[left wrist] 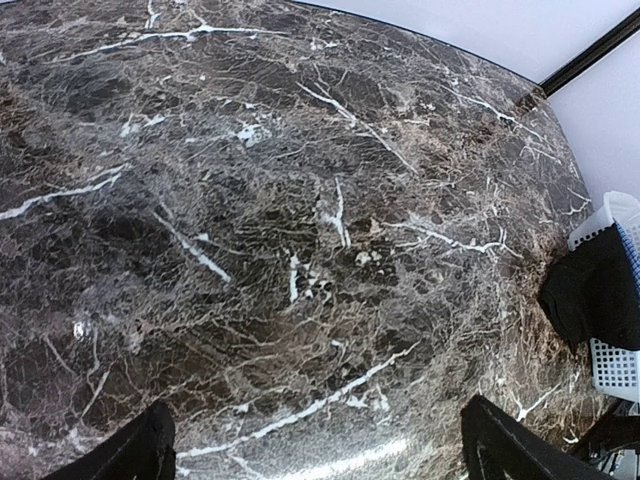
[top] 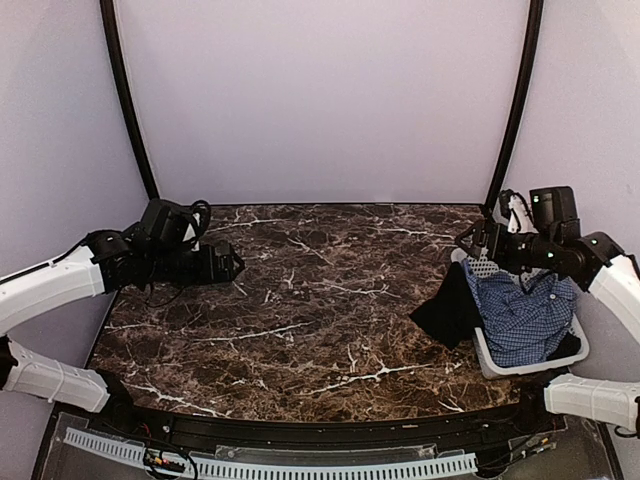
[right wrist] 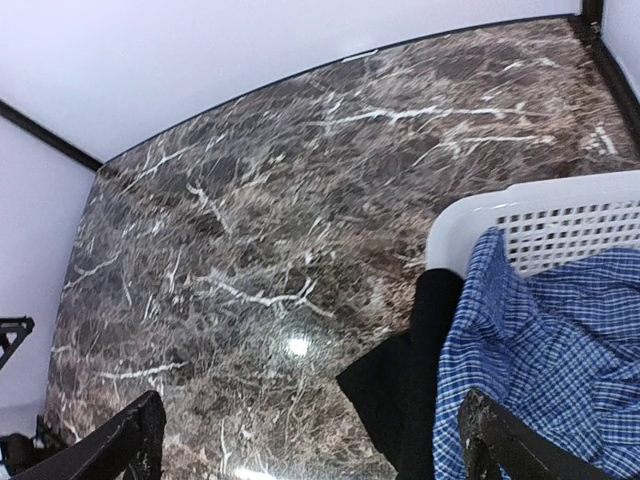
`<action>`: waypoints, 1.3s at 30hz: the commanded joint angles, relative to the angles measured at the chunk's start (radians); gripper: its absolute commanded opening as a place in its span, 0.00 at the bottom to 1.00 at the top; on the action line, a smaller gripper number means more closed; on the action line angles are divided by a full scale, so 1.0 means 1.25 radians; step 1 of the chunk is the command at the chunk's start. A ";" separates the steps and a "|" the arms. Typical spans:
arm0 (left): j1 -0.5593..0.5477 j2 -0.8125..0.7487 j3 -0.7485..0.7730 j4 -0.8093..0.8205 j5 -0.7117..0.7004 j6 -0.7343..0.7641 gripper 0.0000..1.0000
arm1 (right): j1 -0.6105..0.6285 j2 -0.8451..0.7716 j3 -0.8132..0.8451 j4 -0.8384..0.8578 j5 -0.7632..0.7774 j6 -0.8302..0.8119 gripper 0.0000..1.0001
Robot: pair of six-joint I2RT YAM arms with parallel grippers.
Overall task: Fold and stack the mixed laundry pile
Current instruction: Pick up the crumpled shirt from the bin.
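Nothing is in hand on either side. The left gripper (top: 236,265) hangs over the left part of the table (top: 320,300), nose pointing toward the middle. From its wrist camera the two fingers (left wrist: 135,455) stand spread wide at the bottom corners, with only bare veined marble between them.

Over on the right, the right gripper (top: 468,242) is poised above the far left corner of the basket (top: 520,368), also aimed inward. Its fingers (right wrist: 125,445) are spread just as wide and touch nothing. The wrist view looks down between them at stone and a fold of dark cloth.

And the laundry? All of it is in or on that white perforated basket, which sits at the table's right edge, just under the right gripper. The shirt (top: 522,315), blue-and-white check, lies crumpled inside and fills most of it, bunched up against the left rim. The black garment (top: 448,310) hangs out over that left rim, right beside the shirt and touching it, and spills down onto the marble. A smaller dark patch peeks out at the basket's near right corner, under the shirt. Whether it belongs to the same garment cannot be told. Nothing is folded and nothing is stacked: both pieces lie loose and rumpled.
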State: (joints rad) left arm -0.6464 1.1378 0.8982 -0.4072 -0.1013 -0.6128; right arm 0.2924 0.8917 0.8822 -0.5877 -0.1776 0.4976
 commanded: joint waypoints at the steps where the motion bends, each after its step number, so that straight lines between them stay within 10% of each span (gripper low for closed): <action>1: -0.001 0.053 0.052 0.040 0.030 0.014 0.99 | -0.017 0.008 0.081 -0.117 0.190 0.036 0.99; 11: -0.002 0.098 0.006 0.169 0.072 0.000 0.99 | -0.333 0.044 0.078 -0.259 0.236 0.097 0.99; 29: 0.001 0.228 0.097 0.192 0.101 0.032 0.99 | -0.406 0.271 0.013 -0.257 0.285 0.243 0.98; 36: 0.012 0.233 0.103 0.172 0.105 0.018 0.99 | -0.481 0.351 -0.029 -0.139 0.169 0.196 0.70; 39: 0.023 0.217 0.091 0.172 0.108 0.011 0.99 | -0.483 0.352 -0.019 -0.121 0.146 0.158 0.37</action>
State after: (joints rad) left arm -0.6361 1.4406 0.9993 -0.1772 0.0223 -0.5888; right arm -0.3000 1.3315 0.8589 -0.8291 0.0704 0.7506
